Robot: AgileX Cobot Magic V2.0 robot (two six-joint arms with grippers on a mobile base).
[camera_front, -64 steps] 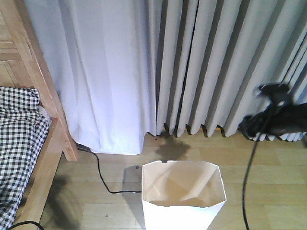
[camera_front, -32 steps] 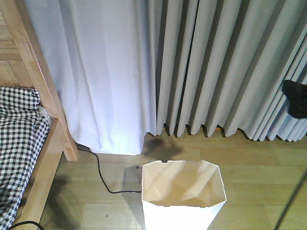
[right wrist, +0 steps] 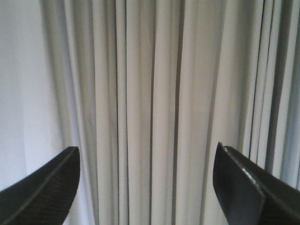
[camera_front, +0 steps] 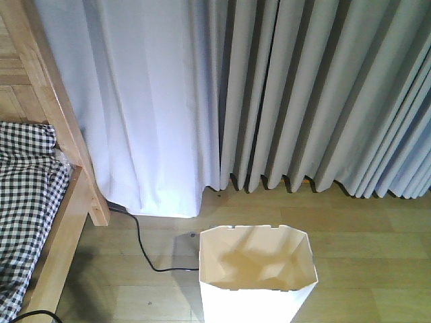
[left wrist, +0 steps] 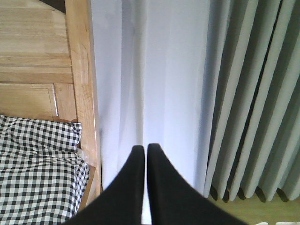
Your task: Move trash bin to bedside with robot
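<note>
The white trash bin point(camera_front: 257, 291) stands upright on the wooden floor at the bottom centre of the front view, its cream inside showing. The bed with its light wooden post point(camera_front: 50, 101) and black-and-white checked bedding point(camera_front: 27, 202) is at the left, a short gap from the bin. No arm shows in the front view. In the left wrist view my left gripper point(left wrist: 142, 149) is shut with nothing in it, pointing at the curtain beside the bed post point(left wrist: 82, 93). My right gripper point(right wrist: 146, 164) is open and empty, facing grey curtain folds.
A white curtain point(camera_front: 148, 101) and grey pleated curtains point(camera_front: 316, 94) hang behind the bin. A loose black cable point(camera_front: 145, 252) runs over the floor from the bed post toward the bin. Wooden floor point(camera_front: 363, 235) extends right of the bin.
The right arm, seen at the right edge of the front view earlier, has withdrawn out of that view. Its shadow by the bin has gone. The bin and bed have not moved.
</note>
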